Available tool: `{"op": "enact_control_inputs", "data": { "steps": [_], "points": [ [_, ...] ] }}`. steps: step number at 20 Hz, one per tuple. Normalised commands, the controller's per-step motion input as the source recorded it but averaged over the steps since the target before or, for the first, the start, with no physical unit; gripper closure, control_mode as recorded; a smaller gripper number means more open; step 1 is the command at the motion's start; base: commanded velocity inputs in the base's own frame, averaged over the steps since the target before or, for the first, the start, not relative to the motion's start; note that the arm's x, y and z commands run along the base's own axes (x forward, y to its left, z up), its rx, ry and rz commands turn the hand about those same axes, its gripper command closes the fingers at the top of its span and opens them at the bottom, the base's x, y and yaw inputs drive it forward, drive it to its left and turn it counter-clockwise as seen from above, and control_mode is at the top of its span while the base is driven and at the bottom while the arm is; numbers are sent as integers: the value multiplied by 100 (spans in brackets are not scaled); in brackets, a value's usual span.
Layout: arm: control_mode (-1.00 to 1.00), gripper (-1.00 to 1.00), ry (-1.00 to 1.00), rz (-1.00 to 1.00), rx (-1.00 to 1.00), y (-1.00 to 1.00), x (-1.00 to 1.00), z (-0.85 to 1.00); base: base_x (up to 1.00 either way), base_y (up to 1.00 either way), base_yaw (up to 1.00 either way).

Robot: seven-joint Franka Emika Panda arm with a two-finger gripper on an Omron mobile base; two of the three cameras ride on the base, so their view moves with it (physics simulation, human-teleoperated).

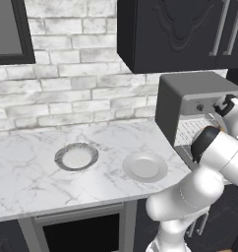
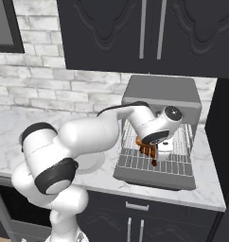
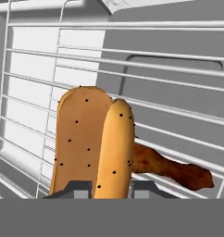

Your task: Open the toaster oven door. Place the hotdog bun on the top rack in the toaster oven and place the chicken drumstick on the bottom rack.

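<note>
Right base view shows the boxy dark grey toaster oven (image 2: 161, 97) at the far right of the white marble surface (image 2: 22, 127), its flat dark grey door (image 2: 152, 176) lowered toward the near side, wire racks drawn out above it. Two round plates (image 1: 144, 166) sit on the surface to its left. The white arm reaches into the oven mouth, and its gripper (image 3: 111, 190) is clamped on the elongated orange-tan hotdog bun (image 3: 93, 143), the two tips pressing its lower end. In the hand view the bun's long axis runs up the image from the gripper, with the wire rack (image 3: 169, 60) beyond. Just behind the bun lies the curved reddish-brown chicken drumstick (image 3: 171, 169), its narrow end pointing right. I cannot tell which rack carries the drumstick, nor whether the bun touches the wires. From the left base view, the arm hides most of the oven's opening.
</note>
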Motion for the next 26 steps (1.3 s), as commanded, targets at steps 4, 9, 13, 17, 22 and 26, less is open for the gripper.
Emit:
{"op": "enact_control_inputs", "data": {
  "steps": [4, 9, 13, 17, 22, 26],
  "points": [
    [-100, -100, 0, 0, 1, 0, 0, -5, 0, 0, 0],
    [-100, -100, 0, 0, 0, 0, 0, 0, 0, 0, 0],
    [-100, -100, 0, 0, 0, 0, 0, 0, 0, 0, 0],
    [-100, -100, 0, 0, 0, 0, 0, 0, 0, 0, 0],
    [-100, -100, 0, 0, 2, -1, 0, 0, 0, 0, 0],
    [-100, -100, 1, 0, 10, -35, 0, -4, 0, 0, 0]
  ]
}}
